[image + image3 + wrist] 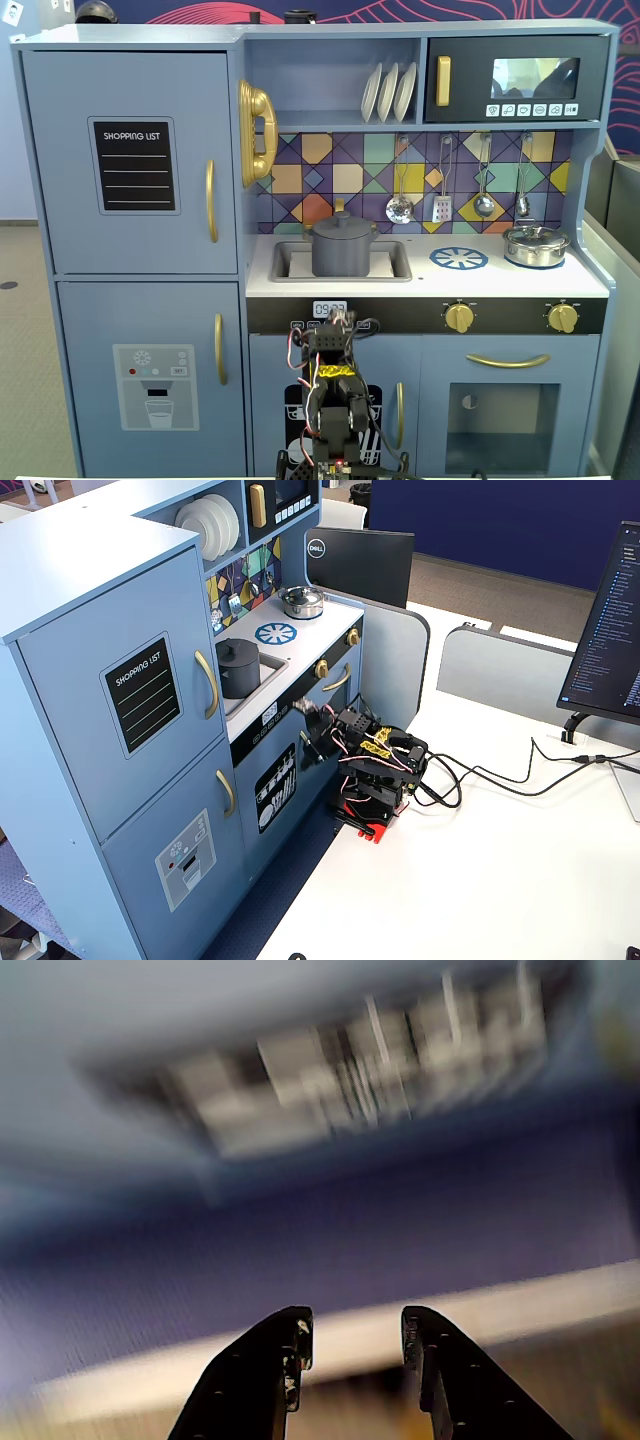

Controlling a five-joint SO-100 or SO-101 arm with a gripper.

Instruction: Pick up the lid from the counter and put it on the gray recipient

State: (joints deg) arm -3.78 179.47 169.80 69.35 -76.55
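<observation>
lid point(341, 222): sitting closed on the gray recipient point(342, 254), knob up, in both fixed views.
gray recipient: standing upright in the sink point(285, 262) of the toy kitchen.
gripper point(355, 1345): fingers standing slightly parted in the wrist view, gripping nothing.
arm point(372, 772): sitting folded low before the kitchen front.
silver pot point(535, 245): resting at the counter's right in a fixed view.

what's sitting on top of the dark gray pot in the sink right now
A matte dark-gray round lid with a small center knob rests on the dark-gray cylindrical pot, closing it. The lid hides whatever may be inside the pot.
</observation>
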